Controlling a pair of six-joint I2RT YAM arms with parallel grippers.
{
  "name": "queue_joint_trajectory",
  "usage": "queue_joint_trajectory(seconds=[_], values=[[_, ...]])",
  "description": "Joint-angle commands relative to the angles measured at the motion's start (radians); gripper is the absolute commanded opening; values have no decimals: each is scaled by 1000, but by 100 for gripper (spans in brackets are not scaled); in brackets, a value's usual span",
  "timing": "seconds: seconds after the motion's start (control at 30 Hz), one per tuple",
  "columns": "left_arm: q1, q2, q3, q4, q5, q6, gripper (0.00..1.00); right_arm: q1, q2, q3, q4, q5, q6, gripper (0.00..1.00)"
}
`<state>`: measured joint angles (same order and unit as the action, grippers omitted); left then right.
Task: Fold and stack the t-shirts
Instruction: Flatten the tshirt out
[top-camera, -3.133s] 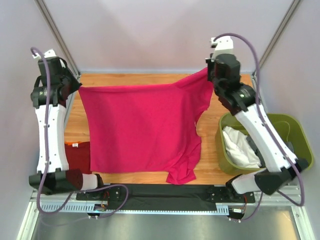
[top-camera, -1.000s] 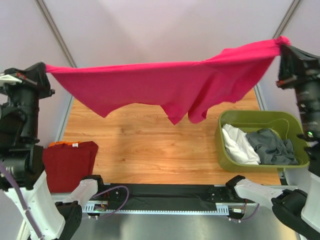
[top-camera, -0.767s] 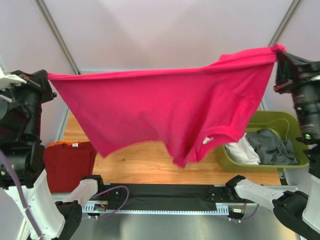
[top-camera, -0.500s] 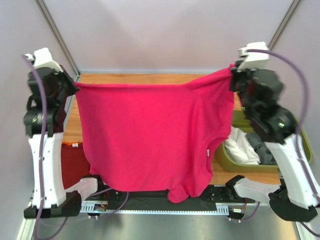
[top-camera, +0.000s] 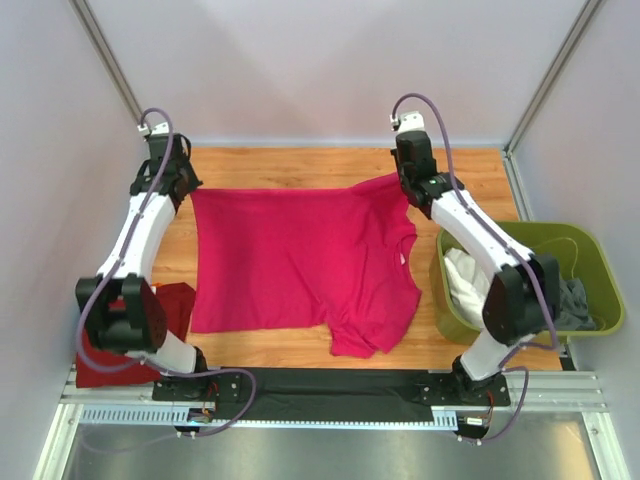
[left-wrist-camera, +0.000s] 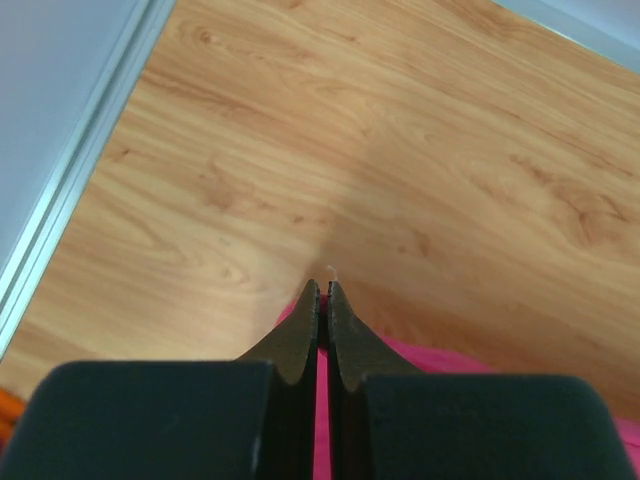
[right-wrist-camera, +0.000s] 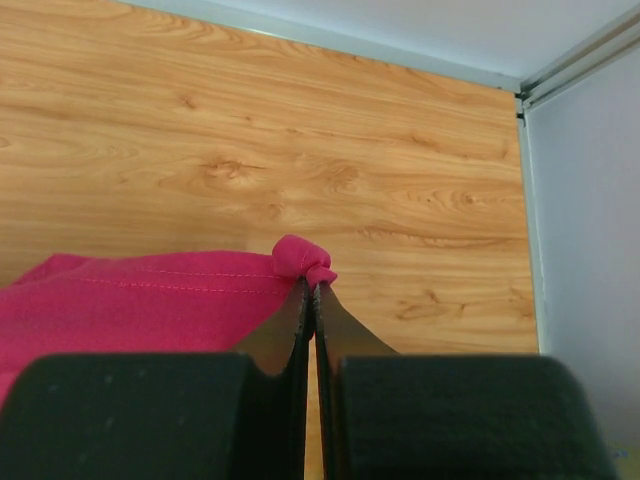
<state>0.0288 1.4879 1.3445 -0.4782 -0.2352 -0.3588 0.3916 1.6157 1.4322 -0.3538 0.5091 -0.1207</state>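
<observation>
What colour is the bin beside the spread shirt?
The bin is olive green, clearest in the top view.

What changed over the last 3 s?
The pink t-shirt, swung up and held stretched in the air a second ago, is still coming down, its far edge held above the table. The left pincer and right pincer dropped and reached toward the far edge, never letting go: both stay shut on its far corners. The red shirt and green bin stayed put.

Magenta-pink t-shirt (top-camera: 300, 260) is plain bright pink. Dark red t-shirt (top-camera: 172, 303) is plain. White t-shirt (top-camera: 462, 282) and grey t-shirt (top-camera: 573, 298) are seen in olive-green bin (top-camera: 575, 236). Worktop (top-camera: 300, 165) is light-brown wood grain. Left arm (top-camera: 140, 235) and right arm (top-camera: 470, 225) are coloured white and black.
</observation>
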Motion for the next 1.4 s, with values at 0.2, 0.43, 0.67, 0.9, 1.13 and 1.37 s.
queue_joint_trajectory(seconds=[0.2,0.43,0.67,0.9,1.13,1.37], values=[[-13,379,263,200,-66,41,0,-69,352,309,193,-1,-17,0],[-12,558,459,242,20,73,0,-80,526,511,211,-23,-4,0],[-20,404,423,286,39,86,0,-83,399,559,230,-63,12,0],[-20,69,231,317,22,95,0,-62,66,369,277,-103,-49,0],[-21,-210,143,279,-6,106,0,-7,-161,313,233,-34,-191,0],[-20,-319,260,168,-10,150,0,21,-347,329,190,0,-289,0]])
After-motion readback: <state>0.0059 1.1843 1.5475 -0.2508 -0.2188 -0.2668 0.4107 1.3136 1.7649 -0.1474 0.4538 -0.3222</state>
